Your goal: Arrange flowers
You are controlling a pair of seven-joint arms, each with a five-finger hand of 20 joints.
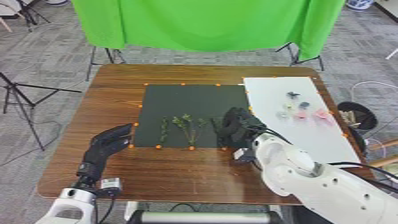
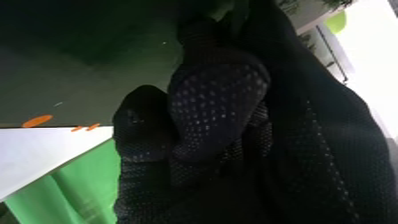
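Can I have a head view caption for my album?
Right hand by green sprigs on a dark mat, pink flowers on white paper.

Lab, green cloth, black tripod

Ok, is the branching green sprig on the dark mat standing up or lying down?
Lying down: in the head view the sprig stretches along the dark mat, leafy tips away from the robot, bare stems toward it.

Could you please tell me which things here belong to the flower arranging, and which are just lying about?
Part of the job:
- green sprigs
- dark mat
- pink flowers
- white sheet

Apparently not:
- green cloth
- black bin
- tripod
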